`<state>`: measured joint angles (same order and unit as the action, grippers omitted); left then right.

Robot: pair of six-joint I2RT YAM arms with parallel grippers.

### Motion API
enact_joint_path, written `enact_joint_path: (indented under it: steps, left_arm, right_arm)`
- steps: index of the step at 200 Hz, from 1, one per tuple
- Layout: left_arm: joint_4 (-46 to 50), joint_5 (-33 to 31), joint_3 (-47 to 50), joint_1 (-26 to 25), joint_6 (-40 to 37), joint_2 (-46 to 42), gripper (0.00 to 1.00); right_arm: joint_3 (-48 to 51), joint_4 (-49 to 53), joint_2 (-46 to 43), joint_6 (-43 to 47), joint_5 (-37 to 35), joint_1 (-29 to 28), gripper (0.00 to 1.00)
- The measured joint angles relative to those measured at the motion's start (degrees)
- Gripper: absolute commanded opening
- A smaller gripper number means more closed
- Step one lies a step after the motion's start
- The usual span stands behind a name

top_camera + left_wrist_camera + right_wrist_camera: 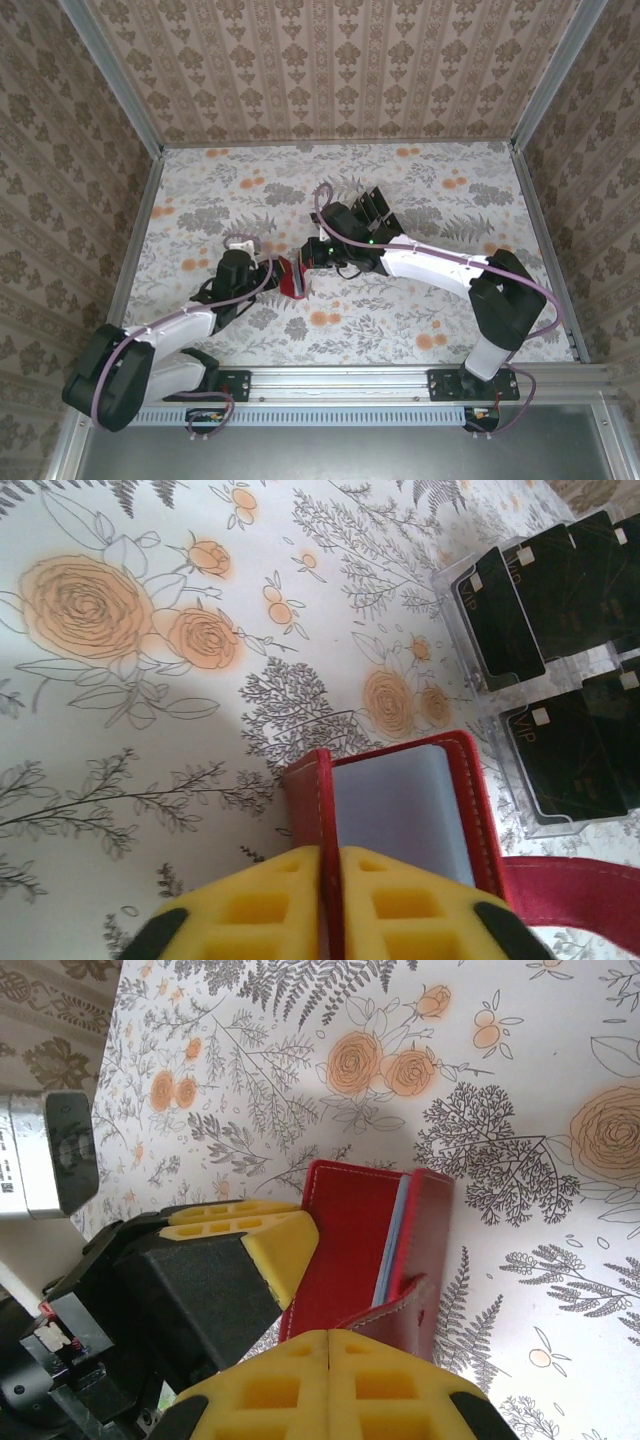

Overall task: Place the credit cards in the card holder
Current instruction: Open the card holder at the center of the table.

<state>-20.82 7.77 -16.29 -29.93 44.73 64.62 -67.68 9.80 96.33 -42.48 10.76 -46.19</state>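
My left fingers [345, 875], blocky yellow, are closed on the upright flap of the stitched red leather card holder [350, 1230]; my right fingers [330, 1352] pinch its flat strap.

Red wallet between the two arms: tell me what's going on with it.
Both arms are holding the red card holder near the middle of the table. The left claw is shut on the edge of one cover. The right claw is shut on the other flap, so the holder is spread open with its pale inner pocket showing. The dark credit cards sit in the clear rack beyond it, and neither claw holds a card.
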Motion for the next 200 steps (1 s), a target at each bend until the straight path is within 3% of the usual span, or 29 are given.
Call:
enact_joint_path:
  steps: [55,109,153,200]
  left_arm:
    - [2.4,-4.0,1.5,1.2,-1.8,-4.0,0.07]
    - [3.0,-5.0,1.2,4.2,-5.4,-0.9,0.09]
    - [5.4,-6.3,-0.3,5.9,-8.0,5.3,0.29]
    - [9.8,-6.5,-5.2,7.3,-11.5,6.6,0.57]
  right_arm:
    - [6.0,-2.4,-1.0,0.0,-2.9,1.4,0.0]
    - [13.6,-6.4,-0.9,-1.3,-5.4,2.4,0.0]
    - [15.6,-8.5,0.1,-2.1,-6.1,2.6,0.02]
    - [15.8,-9.7,0.6,-3.1,-6.1,2.6,0.33]
